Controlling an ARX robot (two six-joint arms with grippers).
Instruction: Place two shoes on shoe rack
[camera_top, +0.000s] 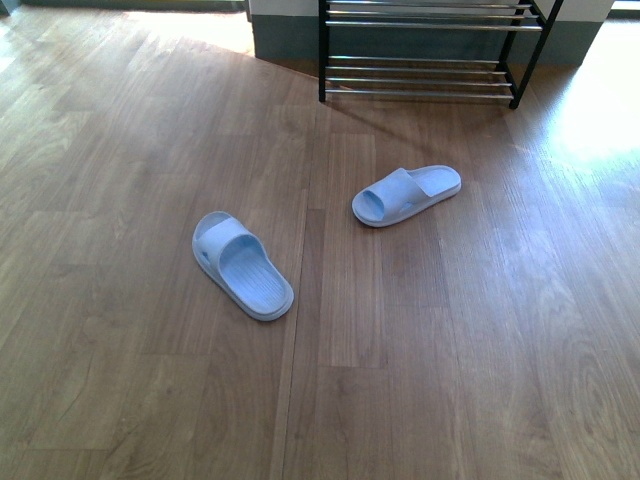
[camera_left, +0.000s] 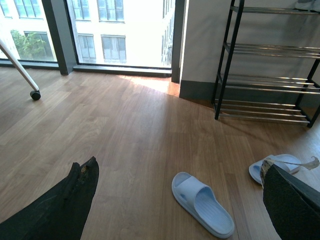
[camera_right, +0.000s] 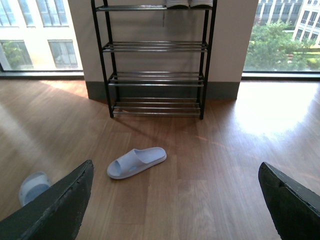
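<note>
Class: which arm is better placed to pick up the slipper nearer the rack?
Right. That slipper lies right of centre in the front view, and the open right gripper faces it unobstructed.

Slides (camera_top: 243, 265) matt smooth foam-plastic; rack (camera_right: 156, 47) black metal, shiny chrome rods; floor (camera_top: 450, 350) wood, satin

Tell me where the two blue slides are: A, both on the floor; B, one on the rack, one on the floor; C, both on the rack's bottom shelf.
A: the nearer slide and the farther slide both lie on the wood floor, short of the shoe rack.
</note>
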